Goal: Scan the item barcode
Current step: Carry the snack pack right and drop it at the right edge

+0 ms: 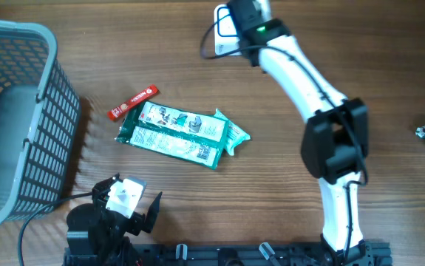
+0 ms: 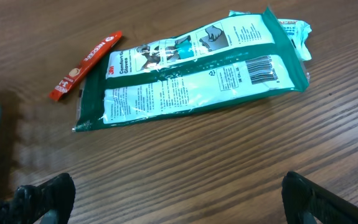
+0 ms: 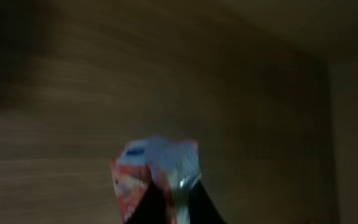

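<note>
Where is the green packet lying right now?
In the overhead view, the green packet lies flat mid-table, between the grey basket and the white arm, with the red sachet beside its far corner nearest the basket.

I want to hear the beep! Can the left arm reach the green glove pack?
Probably yes. The left gripper is open, the 3M glove pack lies flat ahead, and only bare table lies between. The Nescafé stick sits beyond it, out of the way.
</note>
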Available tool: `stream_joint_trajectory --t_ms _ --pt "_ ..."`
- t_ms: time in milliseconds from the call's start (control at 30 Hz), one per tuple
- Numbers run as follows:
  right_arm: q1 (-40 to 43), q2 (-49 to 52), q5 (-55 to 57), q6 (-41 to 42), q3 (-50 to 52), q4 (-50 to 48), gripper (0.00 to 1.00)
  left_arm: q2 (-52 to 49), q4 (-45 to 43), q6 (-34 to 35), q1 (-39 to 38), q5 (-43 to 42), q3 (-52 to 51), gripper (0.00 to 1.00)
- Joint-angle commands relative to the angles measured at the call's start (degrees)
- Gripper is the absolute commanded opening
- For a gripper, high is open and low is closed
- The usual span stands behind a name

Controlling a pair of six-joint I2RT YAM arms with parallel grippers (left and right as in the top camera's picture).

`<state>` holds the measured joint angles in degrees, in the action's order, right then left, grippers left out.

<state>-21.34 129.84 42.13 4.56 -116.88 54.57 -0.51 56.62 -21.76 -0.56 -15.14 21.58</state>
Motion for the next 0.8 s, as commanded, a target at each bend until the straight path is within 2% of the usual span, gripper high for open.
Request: stream_joint_trajectory --t_ms 0,133,333,367,400,433,467,500,600,767 --pt "12.4 -1.8 7.0 17.2 1.1 6.6 0.04 0.1 0.0 -0.3 0.3 -0.9 -0.3 1.00" --pt "25.9 -1.8 4.3 19.8 5.6 5.3 0.04 0.1 0.0 -0.3 0.3 -0.9 -0.3 1.00" --pt "42.8 -1.8 -10.1 19.6 9.5 1.4 0.04 0.1 0.0 -0.3 0.3 -0.9 -0.3 1.00" --pt "44.8 -1.8 -12.6 19.5 9.5 1.1 0.10 0.1 0.0 -0.3 0.3 -0.9 -0.3 1.00" --pt "46.6 -1.8 -15.5 19.2 9.1 1.0 0.30 0.1 0.0 -0.3 0.3 -0.9 -0.3 1.00" --pt "48.1 -1.8 -19.8 17.2 8.6 1.2 0.70 0.1 0.0 -0.3 0.3 -0.9 -0.3 1.00" --pt "48.9 -1.8 -23.9 14.8 8.0 1.2 1.00 0.1 0.0 -0.3 0.3 -0.9 -0.3 1.00" --pt "49.7 -1.9 -29.0 12.3 6.9 1.7 1.00 0.1 0.0 -0.3 0.3 -0.9 -0.3 1.00" --pt "49.9 -3.6 -37.8 11.8 4.0 4.2 1.00 0.1 0.0 -0.3 0.3 -0.9 -0.3 1.00" --pt "44.5 -12.1 -58.3 10.4 3.8 9.7 1.00 0.1 0.0 -0.3 0.3 -0.9 -0.3 1.00"
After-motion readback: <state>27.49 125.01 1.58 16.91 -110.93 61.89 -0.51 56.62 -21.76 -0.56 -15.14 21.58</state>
